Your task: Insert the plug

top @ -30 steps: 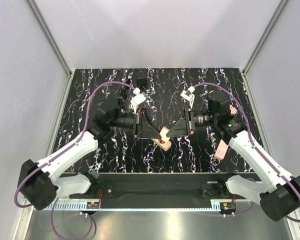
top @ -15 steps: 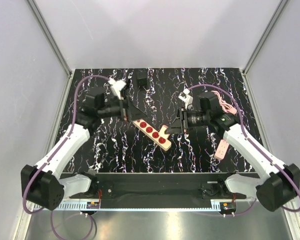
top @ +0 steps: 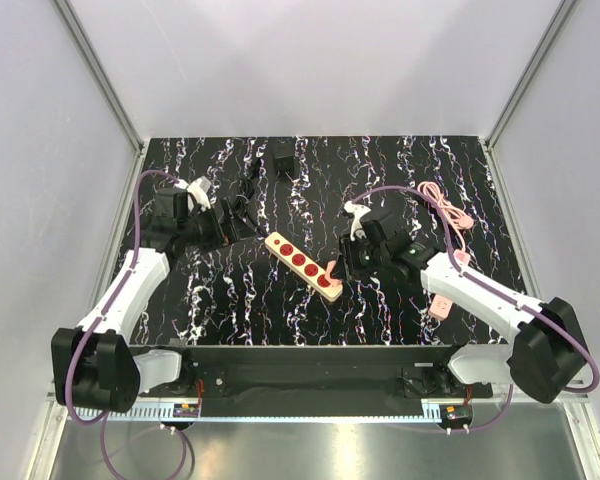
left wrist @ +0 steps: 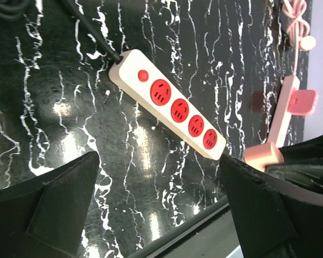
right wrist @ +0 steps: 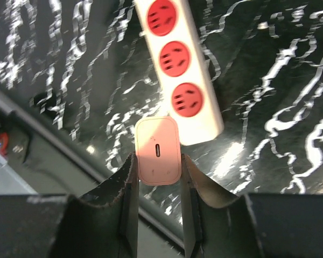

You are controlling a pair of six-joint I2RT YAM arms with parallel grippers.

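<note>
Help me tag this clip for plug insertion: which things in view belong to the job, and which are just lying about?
Job in hand: pink charger plug, gripped by the right tool; cream power strip with red sockets.
Lying about: looped pink cable; pink bar at the right; black boxy plug at the far end, untouched.

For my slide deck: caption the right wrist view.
Right tool grips a pink USB-C charger block near the end of the cream, red-socketed power strip.
</note>
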